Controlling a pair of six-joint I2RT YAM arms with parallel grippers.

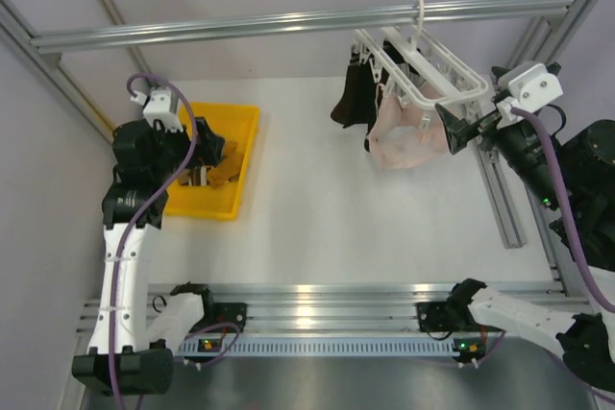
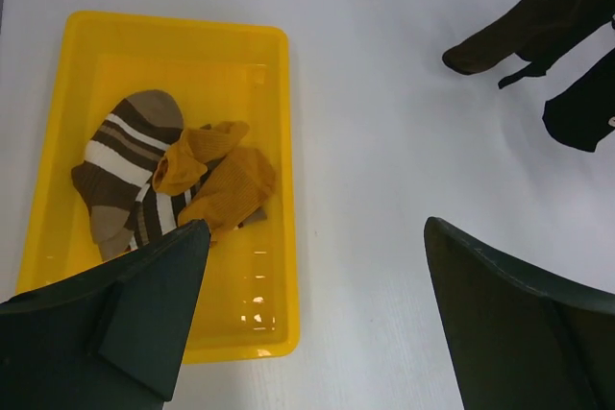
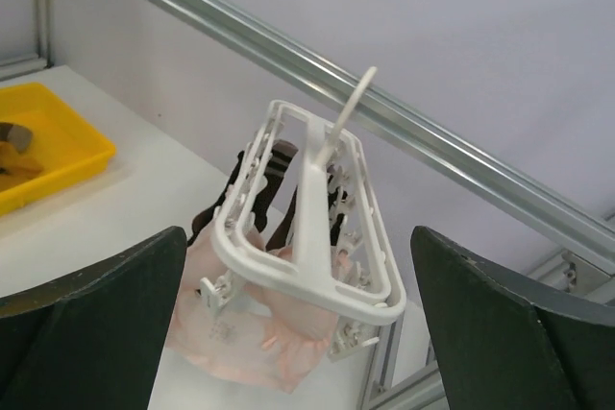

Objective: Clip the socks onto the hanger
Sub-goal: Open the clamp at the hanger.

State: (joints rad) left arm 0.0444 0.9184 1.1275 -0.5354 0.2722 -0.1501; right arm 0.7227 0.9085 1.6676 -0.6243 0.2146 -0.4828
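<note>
- The table (image 1: 317, 228) carries the yellow tray (image 1: 242, 146) at its left side.
- The aluminium bar (image 1: 240, 28) runs behind the tray and on to its right.
- The left gripper (image 2: 315, 232) hovers over the tray's near right edge, jaws wide apart and holding nothing.
- The right gripper (image 3: 298, 237) is far right of the tray, jaws wide apart and empty, facing the hanger.
- The hanger (image 3: 309, 223) hooks on the bar, well right of the tray.
- A pale pink sock (image 1: 408, 136) and dark socks (image 1: 354, 98) dangle from it.
- A brown striped sock (image 2: 120, 156) and mustard socks (image 2: 226, 184) lie inside the tray.
</note>
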